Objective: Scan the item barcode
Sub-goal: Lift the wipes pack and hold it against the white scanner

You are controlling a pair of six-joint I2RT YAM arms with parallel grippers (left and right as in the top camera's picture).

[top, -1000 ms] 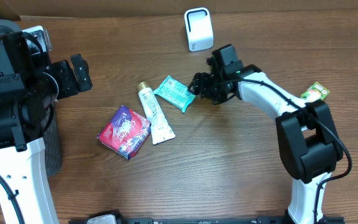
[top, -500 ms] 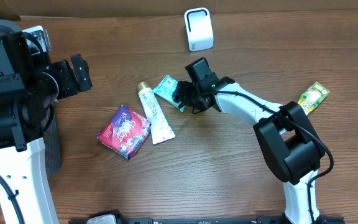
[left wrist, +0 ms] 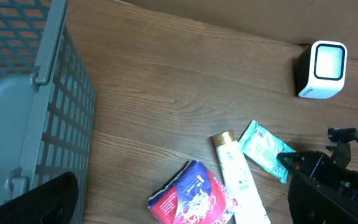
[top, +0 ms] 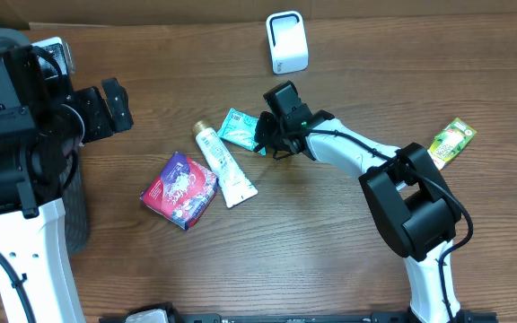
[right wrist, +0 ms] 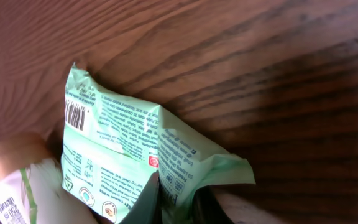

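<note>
Around mid-depth on the desk, left of middle: a red pouch (top: 179, 188), with a white tube (top: 224, 164) touching its right side and slanting toward the far edge. Leave both alone.

Farther in, hard by the right edge and well apart from the rest: a green sachet (top: 451, 139). Not wanted now.

At mid-desk, just beyond the tube's cap: the teal packet (top: 239, 129), lying flat, the thing to scan. Pinched at its right-hand edge by the right claw (top: 263, 136), closed down narrow on a fold of wrapper, shown in the wrist view as film between the two fingers (right wrist: 143, 205). Only a thin bite, by the look of it, so lift slowly and straight up, clear of the tube cap, before swinging anywhere. Note the barcode (right wrist: 74, 116) on the face turned up, at the corner farthest from the grip, uncovered.

A little farther, at the left edge beside the grey basket (left wrist: 42, 93): the left claw (top: 106, 108), spread wide and holding nothing. No part for it here.

Farthest, at the far edge: the white scanner (top: 287, 42). Carry the packet there, then turn the wrist to present the barcode face squarely to the window. Keep the film taut to stop it drooping and folding the code away. Hold briefly and steadily.
</note>
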